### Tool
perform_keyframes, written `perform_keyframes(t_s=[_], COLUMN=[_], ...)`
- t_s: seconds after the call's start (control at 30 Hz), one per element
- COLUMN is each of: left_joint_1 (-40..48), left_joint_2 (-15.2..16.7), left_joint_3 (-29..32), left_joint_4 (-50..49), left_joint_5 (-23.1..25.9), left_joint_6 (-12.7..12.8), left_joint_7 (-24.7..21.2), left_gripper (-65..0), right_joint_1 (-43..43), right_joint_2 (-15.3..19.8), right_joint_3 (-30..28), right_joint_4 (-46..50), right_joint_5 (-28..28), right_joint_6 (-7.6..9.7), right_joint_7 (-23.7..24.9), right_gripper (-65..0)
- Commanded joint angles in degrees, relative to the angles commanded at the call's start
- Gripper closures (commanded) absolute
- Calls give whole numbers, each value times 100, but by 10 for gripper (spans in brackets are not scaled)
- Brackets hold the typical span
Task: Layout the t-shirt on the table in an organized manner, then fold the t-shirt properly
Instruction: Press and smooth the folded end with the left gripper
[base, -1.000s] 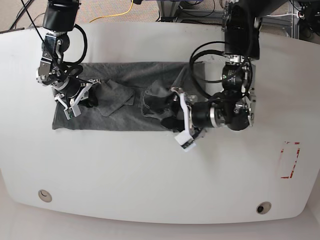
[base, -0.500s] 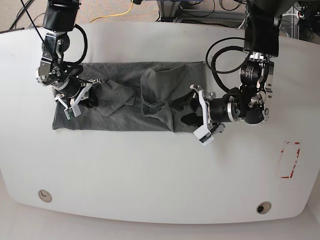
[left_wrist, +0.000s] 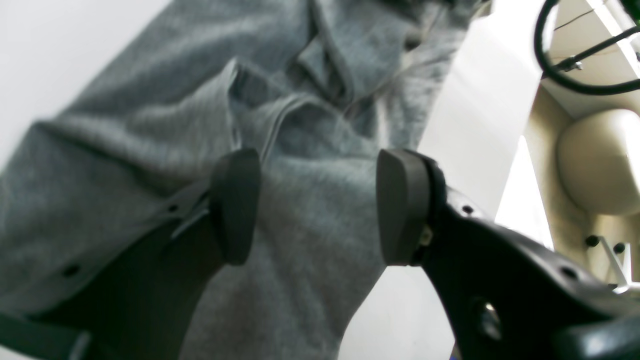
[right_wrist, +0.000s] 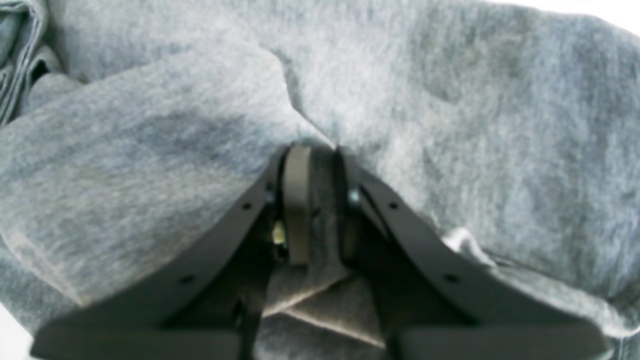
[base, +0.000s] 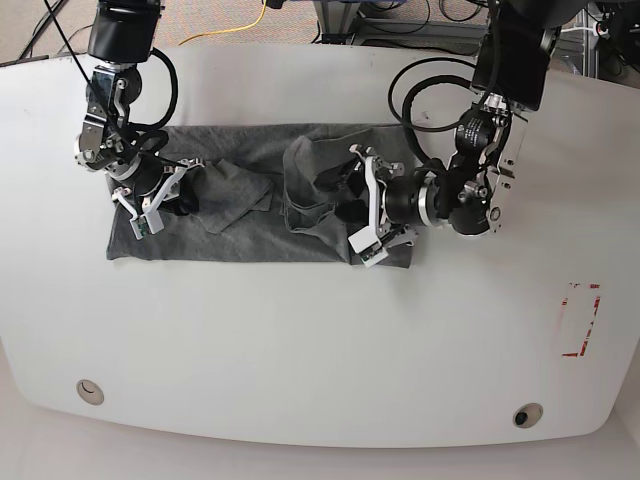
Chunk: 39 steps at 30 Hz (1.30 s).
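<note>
Heather-grey t-shirt (base: 250, 195) on glossy white table (base: 300, 340), red dashed mark (base: 580, 320)

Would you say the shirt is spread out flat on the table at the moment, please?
No. The shirt is a bunched strip with folds and wrinkles across its middle, and the right tool pinches a fold of it.

Left claw (left_wrist: 317, 205) agape, right claw (right_wrist: 315, 200) pinched.

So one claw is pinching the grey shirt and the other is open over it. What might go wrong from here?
The right gripper is shut on a fold of the t-shirt; pulling from there may bunch the cloth further. The left gripper hangs open over the rumpled middle, so closing there may catch several layers at once. The shirt lies creased and doubled on the table, so folding now would likely trap wrinkles.
</note>
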Motion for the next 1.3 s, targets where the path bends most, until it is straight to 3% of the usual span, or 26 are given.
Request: perform_keyframes(t_s=[0.17, 0.33, 0.6, 0.93, 1.3], left_joint_1=[26, 35, -229, -1108, -2057], left_joint_2=[-185, -193, 141, 782, 1143], left_joint_3=[0, 9, 413, 818, 1495], left_joint_4=[0, -141, -607, -1600, -2646], left_joint_5=[0, 97, 738, 800, 800], left_joint_6=[273, 677, 686, 686, 686], left_joint_7=[0, -9, -62, -88, -879], left_gripper=[-143, -118, -118, -118, -119], right_joint_1=[0, -9, -18, -18, -9], right_joint_2=[-9, 9, 9, 0, 9], right_joint_3=[9, 18, 9, -9, -9], right_joint_4=[0, 0, 0, 0, 9], right_joint_5=[0, 0, 0, 0, 0], right_joint_6=[0, 0, 0, 0, 0], right_joint_7=[0, 0, 0, 0, 0], right_gripper=[-79, -79, -79, -79, -79])
